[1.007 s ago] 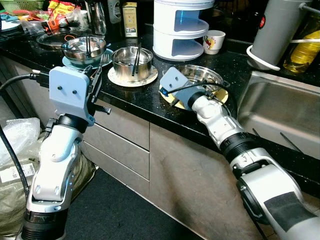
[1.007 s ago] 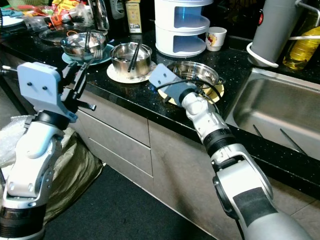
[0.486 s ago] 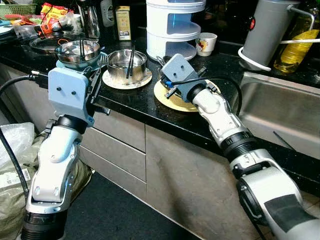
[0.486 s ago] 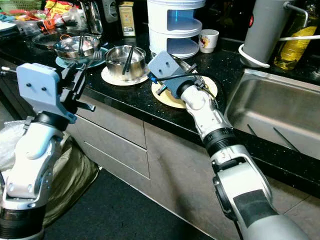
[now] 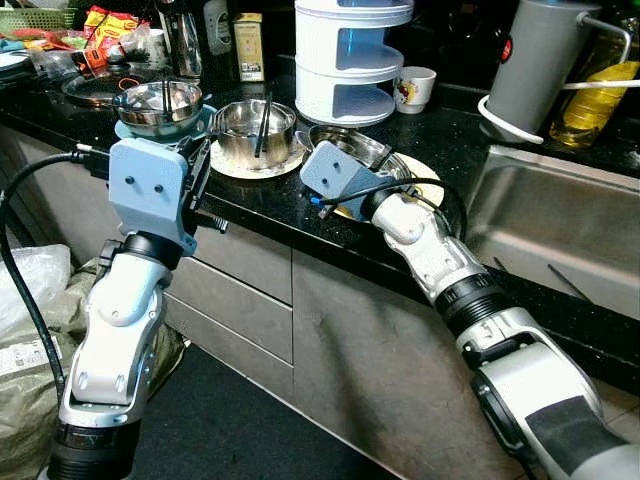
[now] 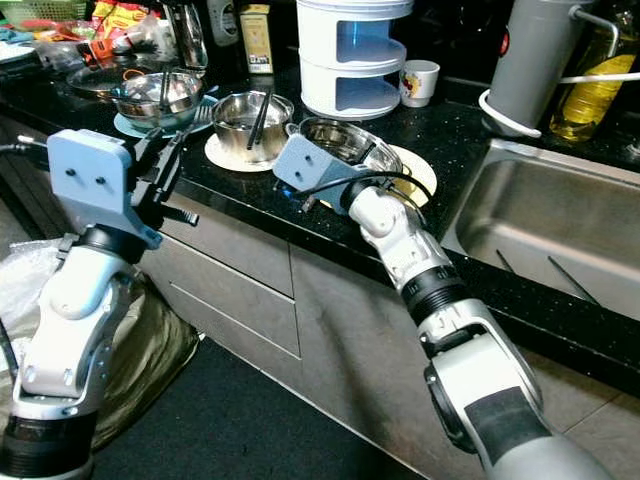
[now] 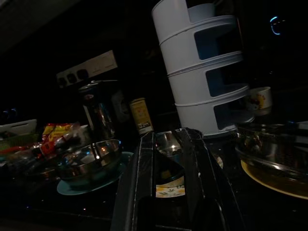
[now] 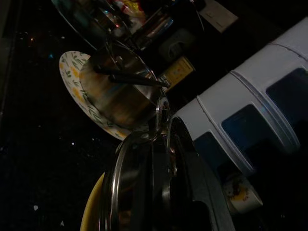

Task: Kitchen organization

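Along the black bench (image 5: 270, 200), starting from its left end, a steel bowl (image 5: 160, 100) with chopsticks in it is sitting on a teal plate (image 5: 205, 122) near the front edge, with snack packets (image 5: 105, 22) and a glass jug (image 5: 182, 40) lying farther back toward the rear edge. The left gripper (image 5: 200, 165) is hovering just off the bench's front edge below that bowl, its fingers (image 7: 139, 178) pointing up toward the dishes and lying close together with only a narrow gap, holding nothing. Just to the right, a second steel bowl (image 5: 250, 125) is resting on a white patterned plate (image 5: 230, 165), a pair of black chopsticks (image 5: 262, 110) leaning inside it. Behind it a yellow tin (image 5: 250, 45) is standing near the rear edge, and next to that a white tiered rack (image 5: 350, 50) is rising from the middle of the bench. In front of the rack, a third steel bowl (image 6: 345, 140) is being held up, tilted, over a yellow plate (image 6: 415, 170) close to the front edge; the right gripper (image 6: 335, 150) is reaching in at the bowl's near-left rim, and its fingers (image 8: 161, 183) are closed on that rim, as the right wrist view shows. A small printed cup (image 5: 412, 88) is standing beyond the rack. Farther right a grey canister (image 5: 540, 60) and a bottle of yellow oil (image 5: 600, 90) are standing behind the steel sink (image 5: 560, 220) at the bench's right end.
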Robot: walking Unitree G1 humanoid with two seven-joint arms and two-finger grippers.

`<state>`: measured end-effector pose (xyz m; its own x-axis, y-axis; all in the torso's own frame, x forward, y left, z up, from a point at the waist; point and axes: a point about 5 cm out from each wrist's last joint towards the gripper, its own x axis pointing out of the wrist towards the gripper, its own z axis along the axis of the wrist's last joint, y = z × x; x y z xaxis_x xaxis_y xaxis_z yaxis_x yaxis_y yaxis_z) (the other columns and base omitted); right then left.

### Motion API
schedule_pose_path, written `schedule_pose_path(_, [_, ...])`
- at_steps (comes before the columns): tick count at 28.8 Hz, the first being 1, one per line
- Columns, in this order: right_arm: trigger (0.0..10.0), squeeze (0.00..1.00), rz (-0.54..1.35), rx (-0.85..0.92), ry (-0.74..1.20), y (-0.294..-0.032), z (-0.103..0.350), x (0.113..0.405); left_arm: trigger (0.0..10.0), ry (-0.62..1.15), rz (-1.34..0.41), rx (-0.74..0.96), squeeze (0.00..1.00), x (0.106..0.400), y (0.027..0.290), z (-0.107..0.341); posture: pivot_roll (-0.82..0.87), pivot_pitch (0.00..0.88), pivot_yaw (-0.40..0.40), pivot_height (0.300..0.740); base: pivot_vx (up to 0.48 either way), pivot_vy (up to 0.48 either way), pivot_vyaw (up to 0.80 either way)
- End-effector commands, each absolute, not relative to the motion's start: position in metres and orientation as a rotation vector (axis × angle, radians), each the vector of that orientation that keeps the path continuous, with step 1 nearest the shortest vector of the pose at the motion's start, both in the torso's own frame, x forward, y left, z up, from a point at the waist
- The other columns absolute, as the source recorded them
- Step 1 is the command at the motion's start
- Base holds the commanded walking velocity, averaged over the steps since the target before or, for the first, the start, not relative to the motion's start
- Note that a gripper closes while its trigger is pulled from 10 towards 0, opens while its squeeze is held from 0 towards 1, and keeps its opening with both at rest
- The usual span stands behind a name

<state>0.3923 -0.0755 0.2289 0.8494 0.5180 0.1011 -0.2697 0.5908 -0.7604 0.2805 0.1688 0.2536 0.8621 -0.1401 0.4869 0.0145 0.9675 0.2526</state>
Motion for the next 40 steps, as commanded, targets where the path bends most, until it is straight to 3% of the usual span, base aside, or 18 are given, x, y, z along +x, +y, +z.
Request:
schedule_pose_path(1, [10.0, 1.0, 0.451, -0.791, -0.235, -0.082, 0.21, 0.394, 10.0, -0.53, -0.076, 0.247, 0.0, 0.279, 0.171, 0.254, 0.08, 0.0, -0.03, 0.74, 0.0, 0.0, 0.0])
schedule_pose_path(5, [10.0, 1.0, 0.436, -0.77, -0.235, -0.082, 0.212, 0.394, 10.0, -0.529, -0.075, 0.247, 0.0, 0.28, 0.171, 0.253, 0.08, 0.0, -0.032, 0.74, 0.0, 0.0, 0.0])
schedule_pose_path(6, [10.0, 0.73, 0.435, -0.771, -0.234, -0.082, 0.212, 0.395, 10.0, -0.528, -0.075, 0.246, 0.0, 0.28, 0.171, 0.253, 0.08, 0.0, -0.032, 0.74, 0.0, 0.0, 0.0])
schedule_pose_path(7, [10.0, 0.2, 0.434, -0.769, -0.232, -0.082, 0.212, 0.395, 10.0, -0.528, -0.075, 0.246, 0.0, 0.28, 0.171, 0.253, 0.08, 0.0, -0.032, 0.74, 0.0, 0.0, 0.0])
schedule_pose_path(8, [10.0, 0.0, 0.434, -0.768, -0.23, -0.082, 0.212, 0.395, 10.0, -0.528, -0.076, 0.246, 0.0, 0.28, 0.171, 0.253, 0.08, 0.0, -0.032, 0.74, 0.0, 0.0, 0.0])
schedule_pose_path(14, [10.0, 0.0, 0.435, -0.731, -0.24, -0.08, 0.214, 0.394, 10.0, -0.528, -0.076, 0.245, 0.0, 0.28, 0.17, 0.252, 0.08, 0.0, -0.032, 0.74, 0.0, 0.0, 0.0])
schedule_pose_path(15, [2.4, 0.0, 0.434, -0.711, -0.252, -0.08, 0.217, 0.394, 10.0, -0.528, -0.075, 0.246, 0.0, 0.28, 0.17, 0.252, 0.08, 0.0, -0.033, 0.74, 0.0, 0.0, 0.0])
schedule_pose_path(16, [0.0, 0.0, 0.434, -0.697, -0.258, -0.08, 0.218, 0.394, 10.0, -0.528, -0.075, 0.246, 0.0, 0.28, 0.17, 0.252, 0.08, 0.0, -0.033, 0.74, 0.0, 0.0, 0.0])
schedule_pose_path(26, [0.1, 0.0, 0.488, -0.643, -0.288, -0.076, 0.223, 0.389, 10.0, -0.53, -0.08, 0.244, 0.0, 0.28, 0.168, 0.253, 0.08, 0.0, -0.031, 0.74, 0.0, 0.0, 0.0])
schedule_pose_path(27, [4.6, 0.0, 0.511, -0.626, -0.297, -0.074, 0.224, 0.388, 10.0, -0.531, -0.082, 0.243, 0.0, 0.28, 0.167, 0.253, 0.08, 0.0, -0.03, 0.74, 0.0, 0.0, 0.0])
schedule_pose_path(28, [10.0, 0.0, 0.532, -0.579, -0.297, -0.074, 0.225, 0.386, 10.0, -0.532, -0.082, 0.243, 0.0, 0.28, 0.167, 0.253, 0.08, 0.0, -0.03, 0.74, 0.0, 0.0, 0.0])
schedule_pose_path(29, [10.0, 0.0, 0.545, -0.546, -0.297, -0.074, 0.226, 0.386, 10.0, -0.533, -0.083, 0.243, 0.0, 0.28, 0.167, 0.253, 0.08, 0.0, -0.03, 0.74, 0.0, 0.0, 0.0])
schedule_pose_path(30, [10.0, 0.06, 0.564, -0.496, -0.3, -0.075, 0.228, 0.384, 10.0, -0.534, -0.083, 0.243, 0.0, 0.28, 0.167, 0.254, 0.08, 0.0, -0.029, 0.74, 0.0, 0.0, 0.0])
schedule_pose_path(31, [10.0, 1.0, 0.608, -0.38, -0.304, -0.076, 0.231, 0.381, 10.0, -0.535, -0.084, 0.242, 0.0, 0.28, 0.167, 0.254, 0.08, 0.0, -0.029, 0.74, 0.0, 0.0, 0.0])
schedule_pose_path(34, [10.0, 1.0, 0.649, -0.297, -0.319, -0.081, 0.237, 0.377, 10.0, -0.535, -0.089, 0.24, 0.0, 0.28, 0.166, 0.254, 0.08, 0.0, -0.028, 0.74, 0.0, 0.0, 0.0])
schedule_pose_path(40, [10.0, 1.0, 0.618, -0.352, -0.34, -0.103, 0.236, 0.37, 10.0, -0.53, -0.104, 0.23, 0.0, 0.28, 0.161, 0.252, 0.08, 0.0, -0.026, 0.74, 0.0, 0.0, 0.0])
